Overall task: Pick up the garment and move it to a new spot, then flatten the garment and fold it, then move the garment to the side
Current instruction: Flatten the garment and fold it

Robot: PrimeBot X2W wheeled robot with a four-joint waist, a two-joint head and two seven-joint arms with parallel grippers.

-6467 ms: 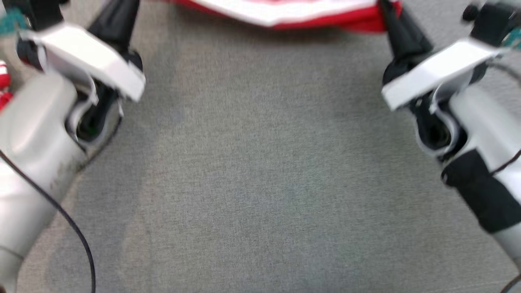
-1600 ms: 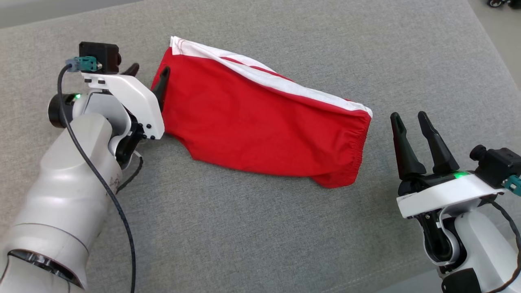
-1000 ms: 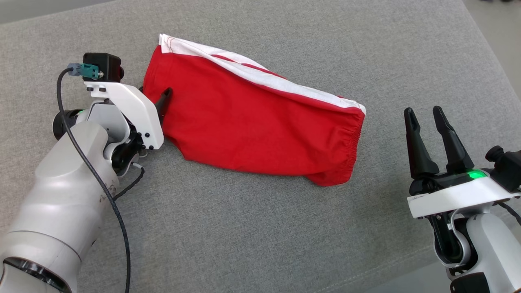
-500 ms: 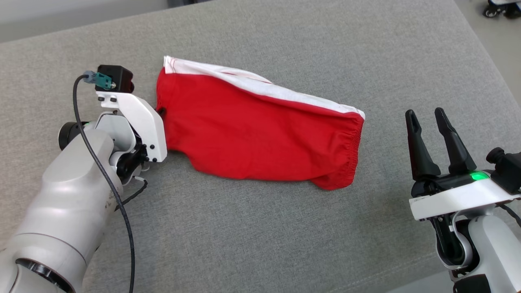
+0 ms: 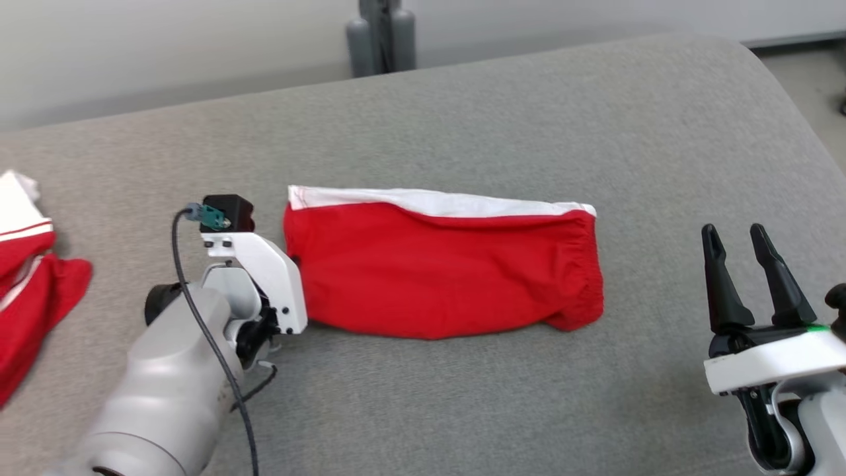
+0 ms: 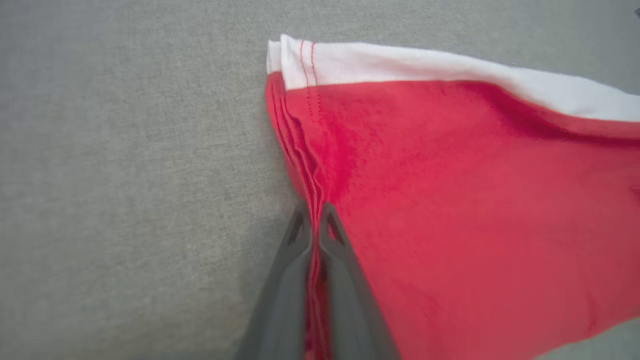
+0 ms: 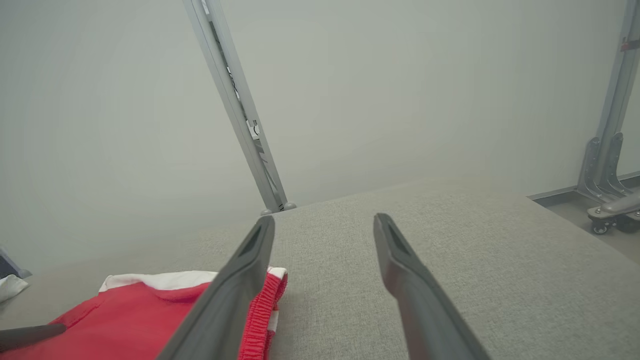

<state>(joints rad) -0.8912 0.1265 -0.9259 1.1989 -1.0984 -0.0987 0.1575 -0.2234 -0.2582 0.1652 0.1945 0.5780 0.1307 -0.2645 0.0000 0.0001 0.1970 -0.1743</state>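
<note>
One folded red fabric garment with a white band along its far edge [image 5: 443, 271] lies flat near the middle of the grey woven cushion surface [image 5: 462, 403] in the head view. My left gripper [image 5: 293, 259] sits at the garment's left edge, its tips hidden behind the white wrist bracket [image 5: 277, 277]. My right gripper [image 5: 732, 230] stands well apart from the elastic right end, spread and holding nothing. A second red-and-white cloth [image 5: 30, 284] lies at the surface's left edge.

Left wrist view: my two dark fingers [image 6: 292, 280] press together on the stacked red hem layers, clamping the garment's edge below its white corner.

Right wrist view: the gathered red end shows just beside the finger at that view's left. The jaws stand wide and empty.

Handling judgement: the cloth is probably light, soft and limp. Lifted from one point, it would likely sag and drag. Grip through all hem layers. A second hold at the elastic end should keep the fold together.
</note>
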